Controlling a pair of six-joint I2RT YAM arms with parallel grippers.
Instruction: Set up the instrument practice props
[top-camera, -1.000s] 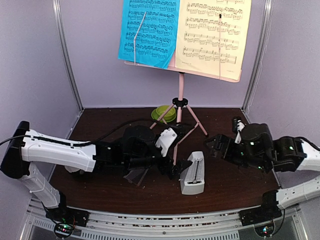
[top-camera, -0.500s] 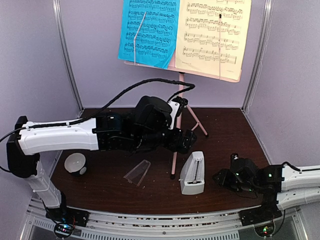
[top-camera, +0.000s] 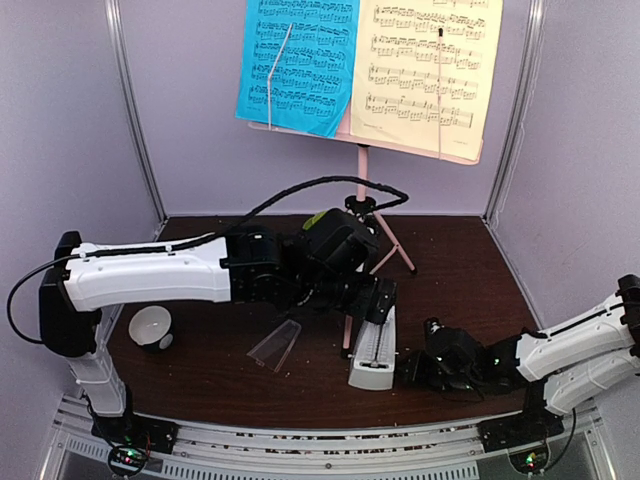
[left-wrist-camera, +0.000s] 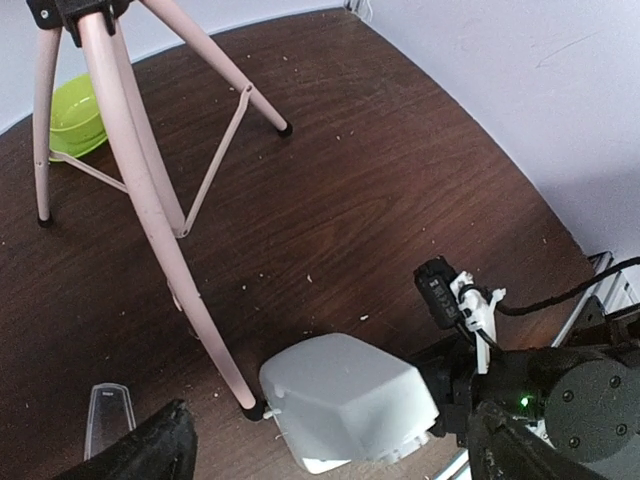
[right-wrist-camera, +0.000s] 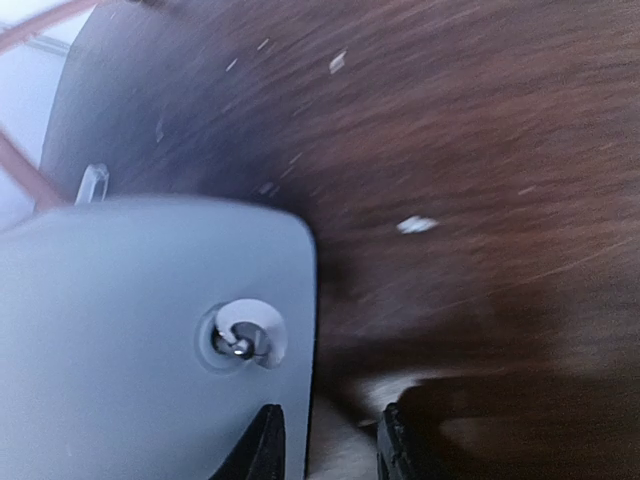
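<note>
From above, the metronome is standing just below my left pincer and just left of my right pincer. Left wrist: I am holding it wide open and empty, with the metronome between its fingers. Right wrist: it is gaping narrowly and gripping nothing, with the metronome ahead-left.

Present are one pink tripod music stand, two printed music sheets, namely one blue sheet and one pale-yellow sheet, one white pyramid metronome, one clear cover, one green cup and one small white-and-black bowl.
</note>
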